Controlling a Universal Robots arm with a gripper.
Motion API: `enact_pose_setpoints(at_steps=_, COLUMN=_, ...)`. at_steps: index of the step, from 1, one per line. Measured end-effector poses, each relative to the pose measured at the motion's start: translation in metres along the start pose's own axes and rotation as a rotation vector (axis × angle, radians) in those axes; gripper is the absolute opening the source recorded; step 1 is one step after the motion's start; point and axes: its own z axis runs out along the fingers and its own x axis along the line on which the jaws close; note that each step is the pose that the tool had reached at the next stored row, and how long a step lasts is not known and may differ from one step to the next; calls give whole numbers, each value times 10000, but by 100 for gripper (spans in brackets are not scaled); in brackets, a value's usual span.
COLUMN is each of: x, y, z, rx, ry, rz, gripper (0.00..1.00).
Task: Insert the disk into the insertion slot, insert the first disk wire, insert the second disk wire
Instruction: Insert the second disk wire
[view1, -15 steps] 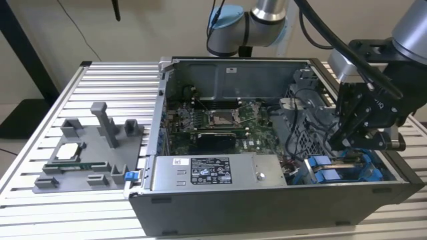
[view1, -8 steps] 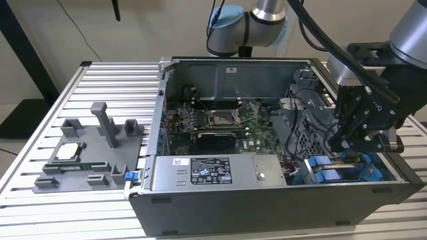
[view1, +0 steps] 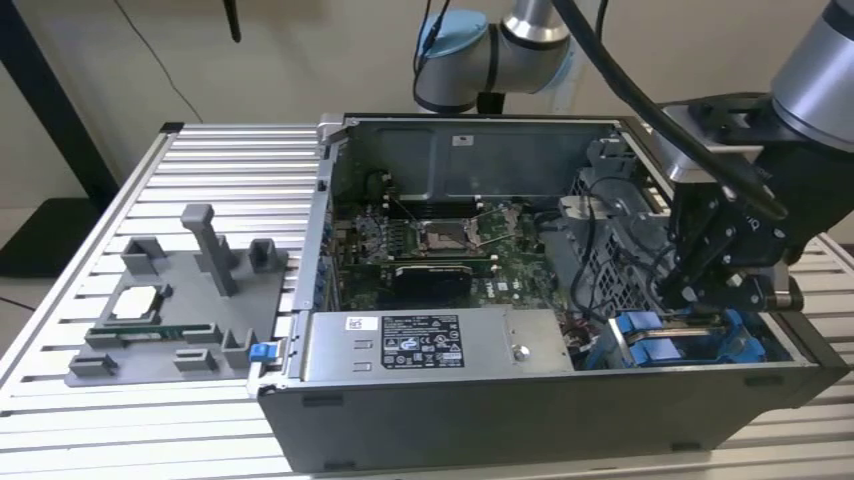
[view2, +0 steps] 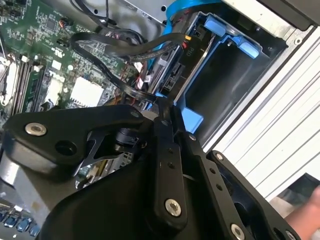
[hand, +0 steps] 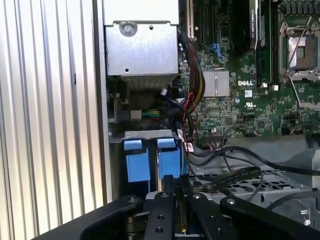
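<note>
My gripper (view1: 687, 295) hangs inside the open computer case at the exterior view's right, just above the insertion slot (view1: 694, 345), a bay with blue plastic parts. In both wrist views its fingers (view2: 164, 107) (hand: 177, 182) are pressed together on the end of a flat black disk wire (view2: 107, 47) (hand: 230, 176) that loops back over the motherboard. The disk (view2: 172, 75) sits in the slot in its blue carrier, with its dark connector end facing the fingertips. Two blue carrier tabs (hand: 150, 162) lie right in front of the fingers.
A grey labelled power-supply box (view1: 427, 340) fills the case's near side, beside the motherboard (view1: 441, 240). Red and black cable bundles (hand: 192, 95) run close to the bay. A grey fixture (view1: 174, 320) with parts stands on the ribbed table (hand: 50, 100). A person's hand (view2: 305, 215) shows outside the case.
</note>
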Motion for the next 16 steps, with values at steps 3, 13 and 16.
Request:
enact_pose_setpoints(at_steps=3, x=-4, y=-17, z=30, rx=87, ry=-7, rz=-60, gripper=0)
enact_pose_setpoints(at_steps=13, x=-16, y=-88, z=117, rx=427, ry=-25, rz=-333, gripper=0)
enact_pose_setpoints(at_steps=16, x=-19, y=-95, z=130, rx=478, ry=-26, rz=-351, gripper=0)
